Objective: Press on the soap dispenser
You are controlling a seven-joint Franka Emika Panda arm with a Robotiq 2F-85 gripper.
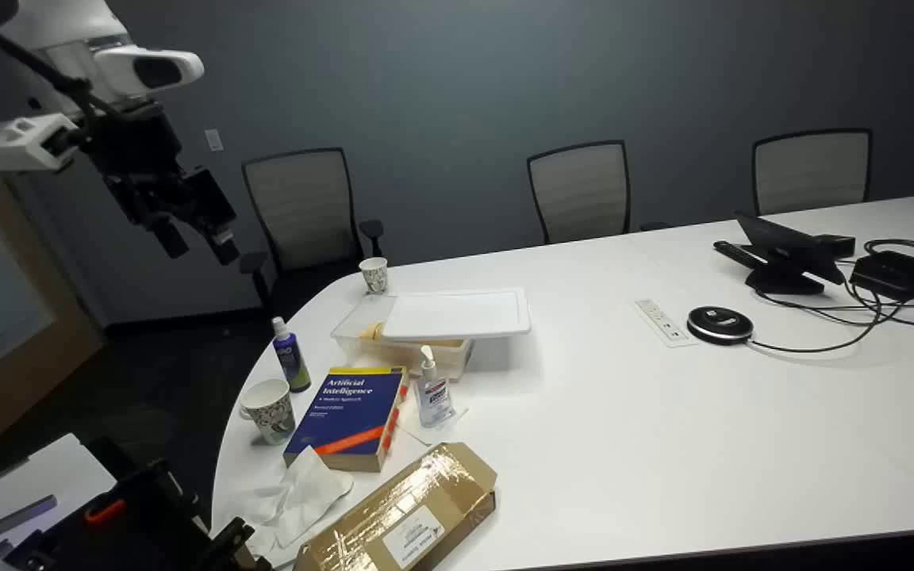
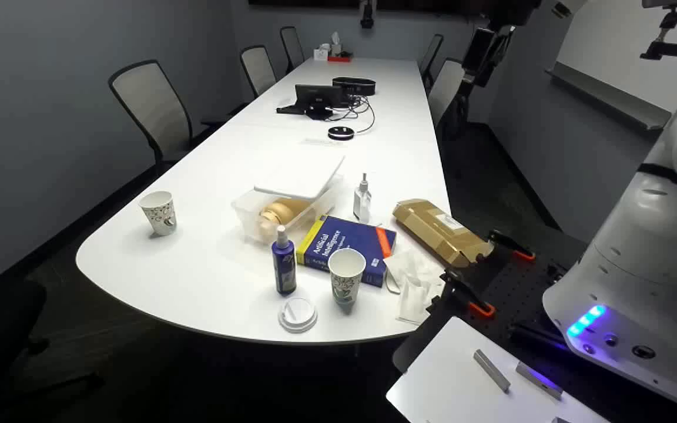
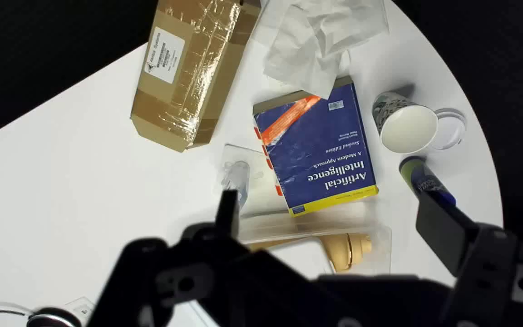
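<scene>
Arm, raised; gripper, spread wide, aimed toward five o'clock in an exterior view; soap dispenser, upright, well apart at the gripper's four o'clock.

Blue book, taped cardboard box, purple bottle, crumpled tissue

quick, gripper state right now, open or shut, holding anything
Gripper: open, jaws spread wide apart in the wrist view, holding nothing.
</scene>
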